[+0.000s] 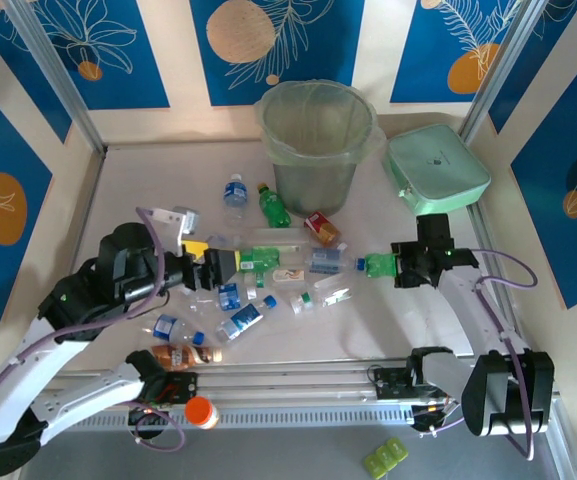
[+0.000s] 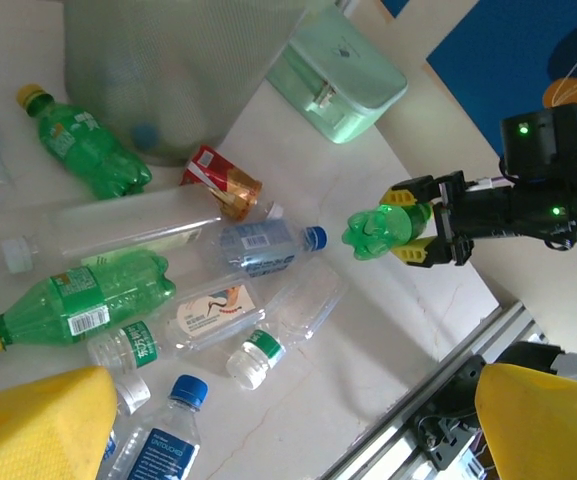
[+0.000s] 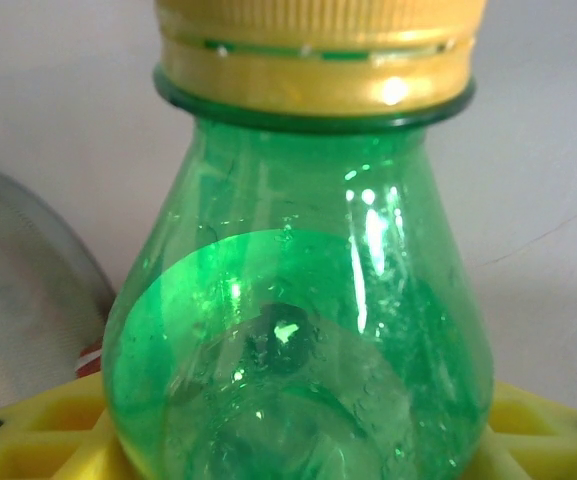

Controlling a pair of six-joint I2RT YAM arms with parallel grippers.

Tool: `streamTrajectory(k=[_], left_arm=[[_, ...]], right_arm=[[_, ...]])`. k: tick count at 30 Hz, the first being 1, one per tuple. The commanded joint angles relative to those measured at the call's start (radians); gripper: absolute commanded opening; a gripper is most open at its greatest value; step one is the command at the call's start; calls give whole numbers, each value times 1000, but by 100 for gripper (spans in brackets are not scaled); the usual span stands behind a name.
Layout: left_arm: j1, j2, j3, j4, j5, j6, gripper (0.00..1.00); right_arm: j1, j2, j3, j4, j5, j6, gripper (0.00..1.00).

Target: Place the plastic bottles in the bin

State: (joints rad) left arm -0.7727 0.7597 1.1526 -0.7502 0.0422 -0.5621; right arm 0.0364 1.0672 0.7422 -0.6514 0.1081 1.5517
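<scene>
**A:** What is the overhead camera showing of the room?

**B:** Walls [image 1: 108, 50] of blue panels with pale leaves and orange discs are closing round a pale, faintly veined desk [image 1: 138, 185]. Metal posts [image 1: 56, 80] are slanting up at the corners, and a rail [image 1: 298, 372] is running along the near edge. The bin [image 1: 316, 140] is standing at the back, with a mint box [image 1: 436, 168] just to its right.

**A:** And the bottles?

**B:** Most bottles [image 1: 268, 285] are lying scattered mid-desk, in front of the bin. The left gripper [image 1: 228, 267] is hanging at the scatter's left side. The right gripper [image 1: 396, 266] is pinching a green bottle [image 1: 376, 265] at the scatter's right, apart from the bin.

**A:** What is the left wrist camera giving?

**B:** Its yellow fingers [image 2: 38, 420] are standing spread wide over bottles lying on the desk. Across the surface the right gripper is clamping the green bottle [image 2: 380, 230], base pointing this way. The bin's wall [image 2: 168, 70] is rising at the top, with the box [image 2: 338, 75] beside it.

**A:** And the right wrist camera?

**B:** The green bottle [image 3: 298, 340] is sitting right against the lens, resting between yellow fingers [image 3: 38, 440]. Its yellow cap [image 3: 318, 50] is pointing back this way over the pale desk.
</scene>
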Motion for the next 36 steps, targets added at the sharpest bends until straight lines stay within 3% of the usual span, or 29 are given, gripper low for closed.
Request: streamTrajectory(k=[1,10,15,21,26,36], left_arm=[[-7,-37,53,-86,-75,-28,93],[-6,-91,127,-176,-153,-92,93],[-5,-136,103,-130,-158,-141,93],[-7,-153,94,-38,-169,-185,96],[-6,-71,86,92,-39,-218,95],[25,71,59,249,92,-303,94]], right_arm=[[39,-25,97,-77,54,-45,46],[211,60,407,-133,173,-136,45],[287,129,591,-203,234,-249,44],[280,97,637,-115,133,-311,41],[284,82,693,-105,76,-332,41],[265,135,865,-109,-27,-464,42]])
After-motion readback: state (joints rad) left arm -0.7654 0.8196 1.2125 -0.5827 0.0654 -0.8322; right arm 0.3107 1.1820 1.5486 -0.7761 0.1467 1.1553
